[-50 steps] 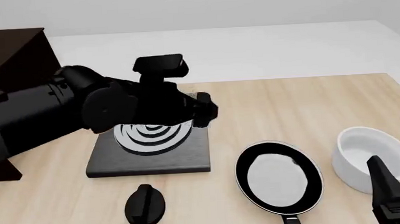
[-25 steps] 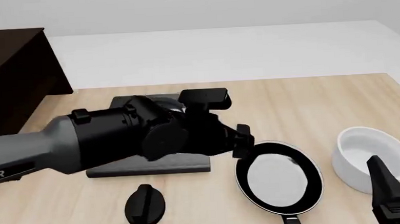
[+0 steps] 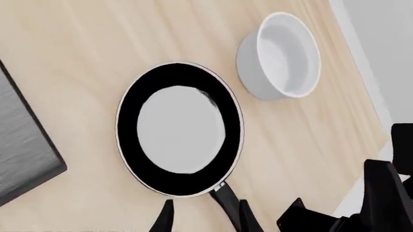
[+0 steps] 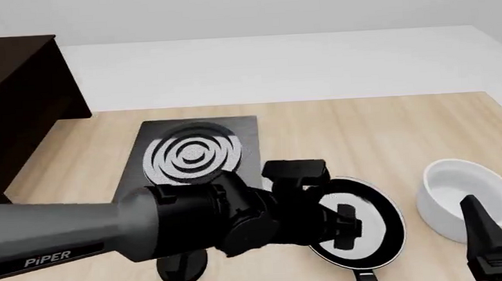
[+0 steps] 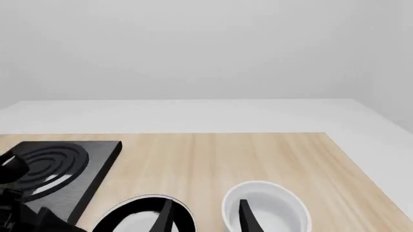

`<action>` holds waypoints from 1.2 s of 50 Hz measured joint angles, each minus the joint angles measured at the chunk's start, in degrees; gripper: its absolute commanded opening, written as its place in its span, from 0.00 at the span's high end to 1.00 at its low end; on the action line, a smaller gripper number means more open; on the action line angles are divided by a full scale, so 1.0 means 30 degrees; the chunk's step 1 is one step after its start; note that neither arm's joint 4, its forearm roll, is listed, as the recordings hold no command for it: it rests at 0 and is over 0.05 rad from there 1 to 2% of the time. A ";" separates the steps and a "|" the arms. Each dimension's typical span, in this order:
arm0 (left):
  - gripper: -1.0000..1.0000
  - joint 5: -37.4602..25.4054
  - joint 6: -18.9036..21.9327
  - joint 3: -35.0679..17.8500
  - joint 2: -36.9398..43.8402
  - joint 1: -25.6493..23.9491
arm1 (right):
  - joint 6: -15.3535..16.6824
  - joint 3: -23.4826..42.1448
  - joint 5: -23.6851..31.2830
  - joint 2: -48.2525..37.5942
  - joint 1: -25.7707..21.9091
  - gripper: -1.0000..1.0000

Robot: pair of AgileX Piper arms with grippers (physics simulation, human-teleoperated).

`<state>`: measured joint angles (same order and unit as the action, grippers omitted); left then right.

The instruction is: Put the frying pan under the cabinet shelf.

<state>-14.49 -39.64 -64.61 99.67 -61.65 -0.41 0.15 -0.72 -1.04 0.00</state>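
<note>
The frying pan (image 4: 371, 227) was round and shallow – black rim, flat pale grey-white inside, short black handle (image 4: 366, 278) pointing toward my near edge. It sat on the table (image 4: 379, 134) at right of centre, between the hob (image 4: 192, 159) and the white bowl (image 4: 454, 197), well apart from the cabinet (image 4: 17, 107) at far left.

My left gripper (image 3: 201, 217) hung over the pan; in the left wrist view its two dark fingertips (image 3: 165, 220) stood spread either side of the handle (image 3: 223, 200), not touching it. From the front the arm's bulk covered part of the pan.

The right gripper (image 5: 203, 215) sat low at the right near edge beside the bowl, jaws apart with nothing between them.

The table was pale wood with straight grain. The hob was a square black slab, matte, with grey concentric rings on top. The bowl was deep, round, plain white, smooth – nothing inside it. The pan held nothing either. The cabinet was a big, very dark brown block; I couldn't make out its shelf from here. A small black oval object (image 4: 182, 268) lay by the hob's near edge, its far end hidden under my left arm.
</note>
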 measured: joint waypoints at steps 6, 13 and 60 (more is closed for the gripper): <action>0.00 0.0636 -0.0825 0.0186 0.0371 -0.0723 | 0.0002 -0.0002 0.0016 0.0019 0.0000 0.00; 0.00 0.1529 -0.1736 0.0577 0.0862 -0.1397 | 0.0000 -0.0003 0.0043 0.0046 -0.0001 0.00; 0.00 0.7530 -0.5986 0.3163 0.3264 -0.3710 | -0.0002 -0.0027 -0.0255 -0.0229 -0.0002 0.00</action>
<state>8.10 -57.60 -55.12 109.46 -72.78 -0.42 0.07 -1.49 -1.72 0.00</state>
